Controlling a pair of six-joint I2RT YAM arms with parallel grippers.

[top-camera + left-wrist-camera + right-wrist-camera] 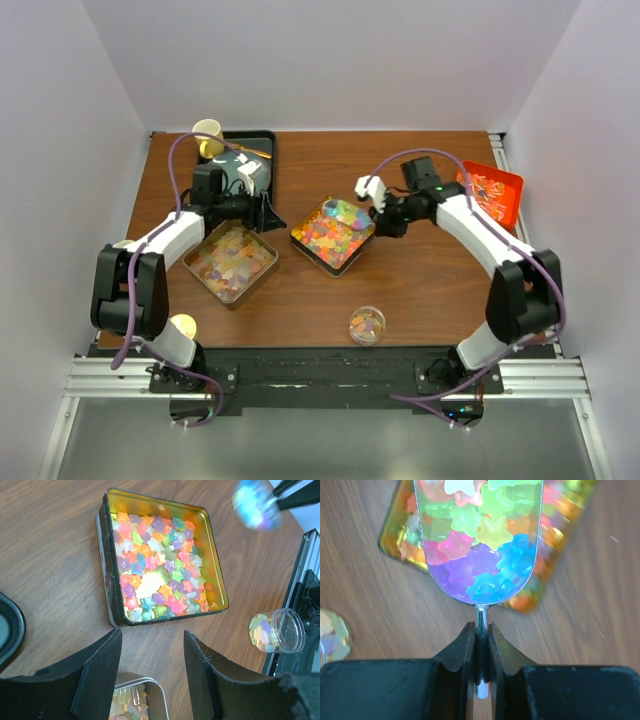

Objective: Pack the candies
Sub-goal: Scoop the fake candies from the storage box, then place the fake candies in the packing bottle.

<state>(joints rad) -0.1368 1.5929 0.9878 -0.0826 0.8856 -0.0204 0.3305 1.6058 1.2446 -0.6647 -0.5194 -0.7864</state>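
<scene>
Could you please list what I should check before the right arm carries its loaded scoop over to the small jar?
1. Right gripper shut on the scoop handle: ok.
2. Scoop loaded with star candies: ok.
3. Scoop high enough to clear the rim of the multicolour tin: cannot tell.
4. Jar uncapped, with room above the sweets already inside: ok.
5. Left gripper open, holding nothing, away from the jar: ok.
</scene>
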